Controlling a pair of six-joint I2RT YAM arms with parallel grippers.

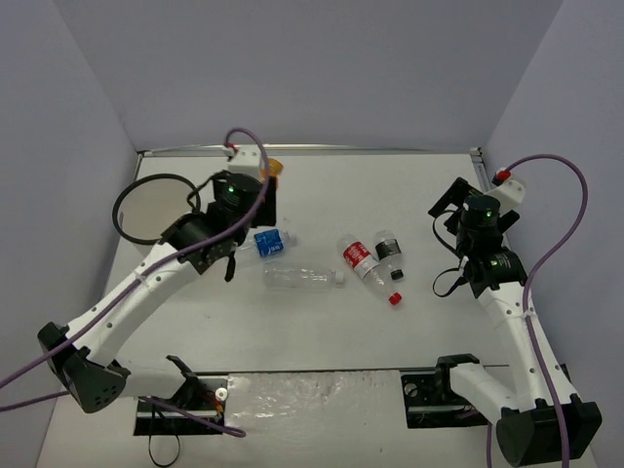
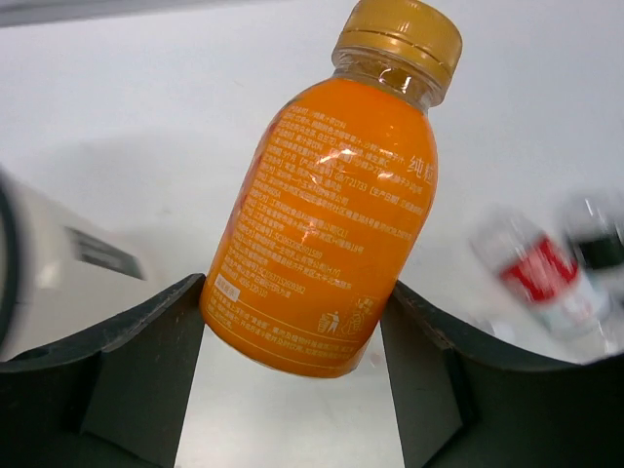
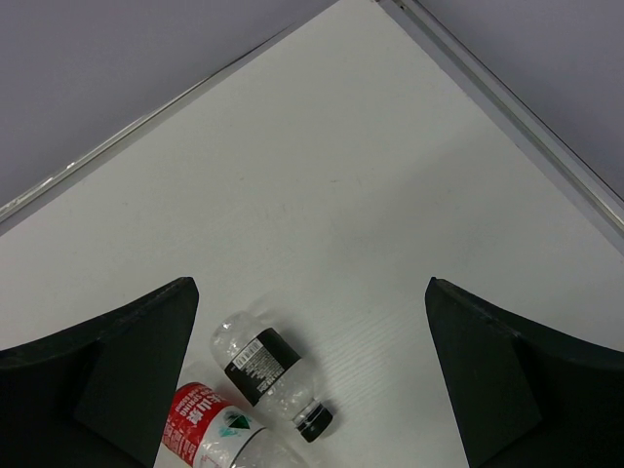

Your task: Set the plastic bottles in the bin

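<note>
Left claw (image 2: 297,292) clamped on the orange bottle (image 2: 331,214), low on the body near its base. Bottle tilted, cap (image 2: 400,34) up and to the claw's right. Bin (image 2: 29,263) just left of the claw.

Bottle looks empty — likely light, stiff-walled, glossy label probably slick. A low hold may let it pivot; mid-body would be steadier.

Right claw (image 3: 310,302) apart, empty, above the counter (image 3: 370,195). Black-label bottle (image 3: 261,366) and red-label bottle (image 3: 205,424) lie below, toward its left finger — they look empty, so light, crushable, prone to roll.
</note>
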